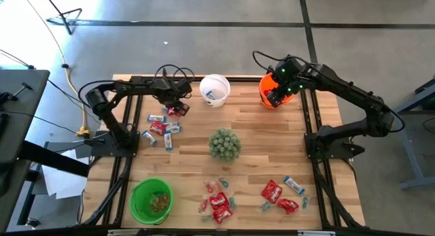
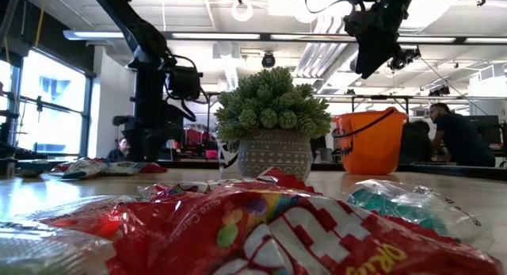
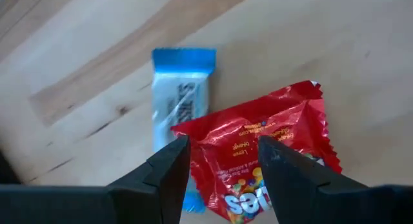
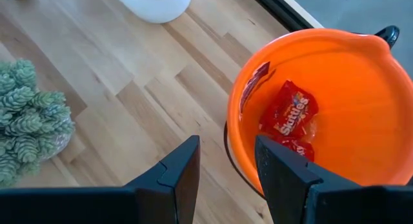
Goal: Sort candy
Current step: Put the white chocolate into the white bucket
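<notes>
Over the far left part of the wooden tabletop (image 1: 272, 137), the left end effector (image 3: 222, 161) is hovering just above a shiny red packet (image 3: 268, 156), its two dark fingers (image 3: 169, 169) standing apart on either side of the packet's near edge and gripping nothing. That packet is lying partly over a light blue-and-white wrapper (image 3: 181, 95), both flat on the wood. From above, this pair is sitting at the far end of a loose cluster of candy (image 1: 160, 128) beside the left arm, close to the white bucket (image 1: 215, 90). Across the tabletop, the right end effector (image 4: 226, 169) is hanging over the near rim of the orange bucket (image 4: 348, 75) at the far right, its fingers spread moderately wide with nothing between them. Red packets (image 4: 290, 114) are lying in the bottom of the orange bucket. A green spiky plant (image 1: 224, 144) in a pot is standing near the middle of the tabletop. Along the near edge, a green bucket (image 1: 151, 200) is holding small pieces, while two more scatterings of sweets are lying to its right: one group of red packets (image 1: 217, 200) near the centre, and another mix of red and blue wrappers (image 1: 282, 195) further right. At table height, a red packet (image 2: 261, 227) is filling the foreground.
</notes>
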`<move>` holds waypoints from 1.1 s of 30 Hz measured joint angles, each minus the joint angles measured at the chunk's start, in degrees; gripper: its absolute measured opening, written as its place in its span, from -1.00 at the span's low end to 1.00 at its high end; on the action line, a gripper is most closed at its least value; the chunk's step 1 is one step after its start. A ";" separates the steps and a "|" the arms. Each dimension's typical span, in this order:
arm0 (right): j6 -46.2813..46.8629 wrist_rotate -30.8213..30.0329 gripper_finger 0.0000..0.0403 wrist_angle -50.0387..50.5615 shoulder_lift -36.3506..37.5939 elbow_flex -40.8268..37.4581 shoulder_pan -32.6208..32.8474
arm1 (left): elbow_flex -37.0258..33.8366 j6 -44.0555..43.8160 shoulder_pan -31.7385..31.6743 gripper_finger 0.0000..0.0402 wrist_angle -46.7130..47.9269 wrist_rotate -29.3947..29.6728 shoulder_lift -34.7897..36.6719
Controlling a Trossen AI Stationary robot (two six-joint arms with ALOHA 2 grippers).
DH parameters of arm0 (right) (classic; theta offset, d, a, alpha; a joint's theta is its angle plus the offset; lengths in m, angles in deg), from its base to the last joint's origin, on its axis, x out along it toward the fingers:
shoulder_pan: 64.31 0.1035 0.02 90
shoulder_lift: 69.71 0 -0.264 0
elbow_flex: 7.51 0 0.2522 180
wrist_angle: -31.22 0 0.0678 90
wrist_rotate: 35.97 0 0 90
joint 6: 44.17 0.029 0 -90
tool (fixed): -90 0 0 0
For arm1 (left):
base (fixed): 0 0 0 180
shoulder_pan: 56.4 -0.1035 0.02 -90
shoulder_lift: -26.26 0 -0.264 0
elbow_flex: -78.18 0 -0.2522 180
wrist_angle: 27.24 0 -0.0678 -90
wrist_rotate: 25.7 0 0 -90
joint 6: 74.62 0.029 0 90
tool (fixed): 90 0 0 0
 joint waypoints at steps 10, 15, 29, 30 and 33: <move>0.02 0.00 -0.28 -0.02 0.01 0.00 0.00 | 0.02 -2.63 0.09 -0.14 -1.33 -3.27 1.85; 0.00 0.00 -0.28 -0.04 0.00 0.00 0.00 | 0.02 -2.68 -0.26 -0.14 -1.48 2.07 2.38; 0.33 -0.02 -0.28 -0.13 0.00 0.00 0.00 | 0.02 -7.77 -3.61 -0.14 -1.42 2.71 2.35; 0.43 -0.02 -0.28 -0.13 0.00 -0.01 0.00 | 0.02 -8.08 -3.75 -0.14 -1.15 2.49 2.20; 0.44 -0.02 -0.28 -0.13 0.00 0.00 0.00 | 0.02 -8.57 -4.22 -0.14 0.10 2.41 1.48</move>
